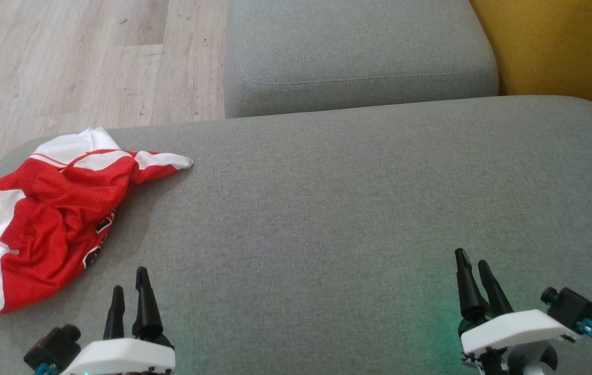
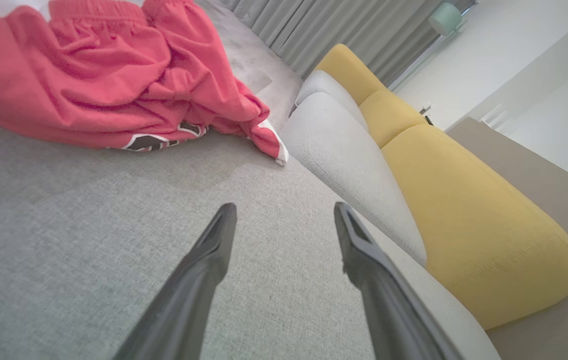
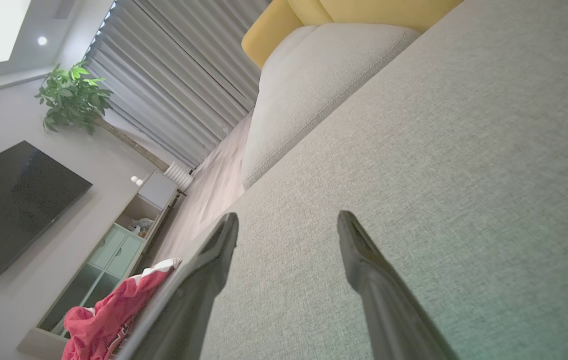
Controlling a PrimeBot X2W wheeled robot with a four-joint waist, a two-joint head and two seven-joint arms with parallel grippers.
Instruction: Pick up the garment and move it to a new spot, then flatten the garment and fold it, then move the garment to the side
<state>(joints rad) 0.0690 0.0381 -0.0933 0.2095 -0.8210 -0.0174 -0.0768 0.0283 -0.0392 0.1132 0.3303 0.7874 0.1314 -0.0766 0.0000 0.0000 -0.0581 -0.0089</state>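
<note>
Big grey fabric sofa seat (image 1: 358, 208) takes most of the space, flat weave, faint green glow on it near the front right. Pale wood plank floor (image 1: 66, 62) beyond its far left side. Yellow back cushions (image 1: 561, 47) at far right, and a separate grey cushion (image 1: 358, 57) sits against the seat's far edge, stitched seam along its front. Room behind: long grey pleated curtains (image 3: 179, 90), dark flat TV (image 3: 14, 205) on a white wall, low cabinet (image 3: 114, 250) with mint doors under it, leafy green plant (image 3: 71, 97) by the curtains. Garment (image 1: 40, 219) lies crumpled on the seat's left side, reaching the left edge: red mesh-like cloth, broad white panels, thin white stripes, a dark print patch with white outline low on its right side, a gathered red band along one edge in the left wrist view. One white-tipped corner stretches out toward the middle of the seat. Bunched, deep folds, not flat. Left tool (image 1: 129, 280) hangs over the seat at front left, near the garment's right side, clear of it, fingers spread wide, nothing between them. Right tool (image 1: 471, 258) is at front right, well apart from the garment, fingers likewise wide with nothing held, bare grey seat under it.
</note>
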